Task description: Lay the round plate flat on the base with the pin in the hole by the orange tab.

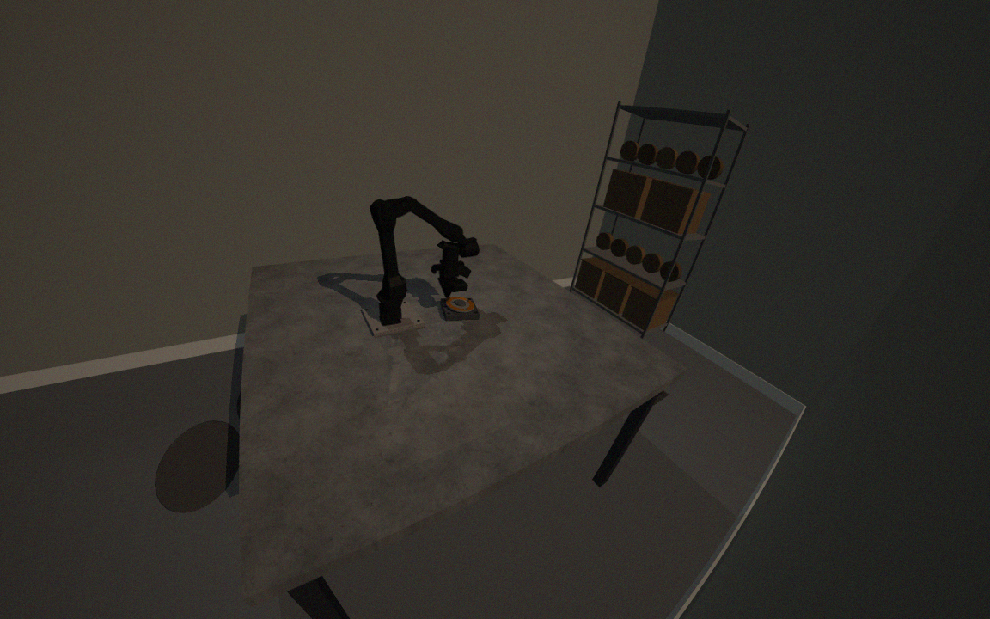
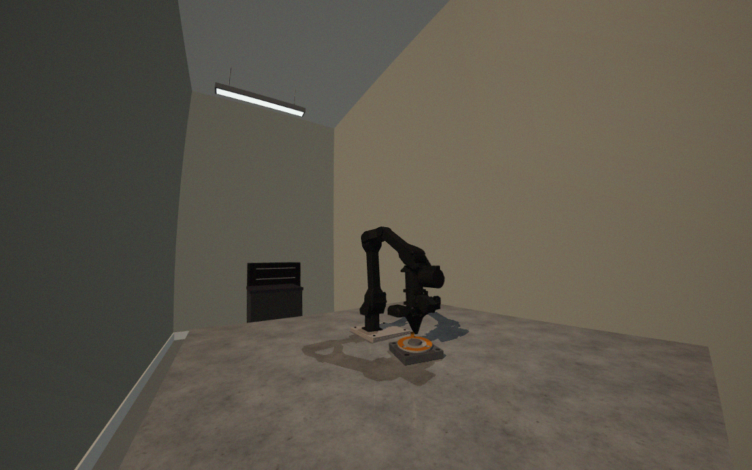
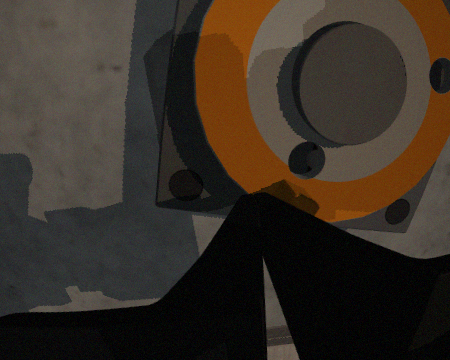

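Observation:
The round orange plate (image 3: 228, 114) (image 1: 455, 306) (image 2: 412, 346) sits on the grey post (image 3: 355, 83) of the square grey base (image 3: 167, 94) (image 2: 416, 356). It lies centred on the post. A dark orange tab (image 3: 295, 196) sticks out at its near edge, with a hole (image 3: 307, 160) just inside it. I cannot make out the pin. My gripper (image 3: 253, 206) (image 1: 452, 294) (image 2: 414, 331) is shut and empty. It points straight down with its tips right at the plate's edge beside the tab; I cannot tell if they touch.
The arm stands on a pale mount plate (image 1: 399, 327) (image 2: 380, 334) just beside the base. A metal shelf rack (image 1: 652, 223) stands off the table's far right. A black cabinet (image 2: 273, 290) stands against the back wall.

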You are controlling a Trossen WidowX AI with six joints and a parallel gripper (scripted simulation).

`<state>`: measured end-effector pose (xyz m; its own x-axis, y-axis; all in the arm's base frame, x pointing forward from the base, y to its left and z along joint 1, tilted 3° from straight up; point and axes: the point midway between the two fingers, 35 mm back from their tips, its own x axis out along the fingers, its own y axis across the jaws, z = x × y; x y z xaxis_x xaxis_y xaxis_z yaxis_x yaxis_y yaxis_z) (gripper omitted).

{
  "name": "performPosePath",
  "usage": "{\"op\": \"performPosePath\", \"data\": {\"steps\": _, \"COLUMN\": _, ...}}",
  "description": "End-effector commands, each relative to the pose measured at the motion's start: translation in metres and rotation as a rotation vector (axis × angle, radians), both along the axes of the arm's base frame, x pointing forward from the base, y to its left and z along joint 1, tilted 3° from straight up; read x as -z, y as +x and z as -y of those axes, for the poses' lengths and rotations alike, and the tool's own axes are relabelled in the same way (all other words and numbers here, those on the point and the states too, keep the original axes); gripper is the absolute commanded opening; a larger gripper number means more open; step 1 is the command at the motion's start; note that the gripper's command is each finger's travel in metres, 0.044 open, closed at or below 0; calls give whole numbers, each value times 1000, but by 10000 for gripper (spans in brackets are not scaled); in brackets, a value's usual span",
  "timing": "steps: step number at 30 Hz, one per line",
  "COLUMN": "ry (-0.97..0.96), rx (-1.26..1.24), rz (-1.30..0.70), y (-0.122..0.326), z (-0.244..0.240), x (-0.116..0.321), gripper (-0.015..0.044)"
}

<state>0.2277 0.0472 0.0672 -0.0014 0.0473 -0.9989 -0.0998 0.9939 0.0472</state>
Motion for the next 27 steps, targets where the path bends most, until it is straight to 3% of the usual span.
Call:
{"op": "performPosePath", "data": {"steps": 1, "ry": -7, "rx": 2, "rz": -3, "y": -5, "z": 5, "x": 0, "gripper": 0}}
{"op": "performPosePath", "data": {"steps": 16, "ry": -8, "rx": 2, "rz": -3, "y": -9, "z": 13, "x": 1, "gripper": 0}}
{"op": "performPosePath", "data": {"steps": 27, "ry": -8, "rx": 2, "rz": -3, "y": -10, "z": 13, "x": -43, "gripper": 0}}
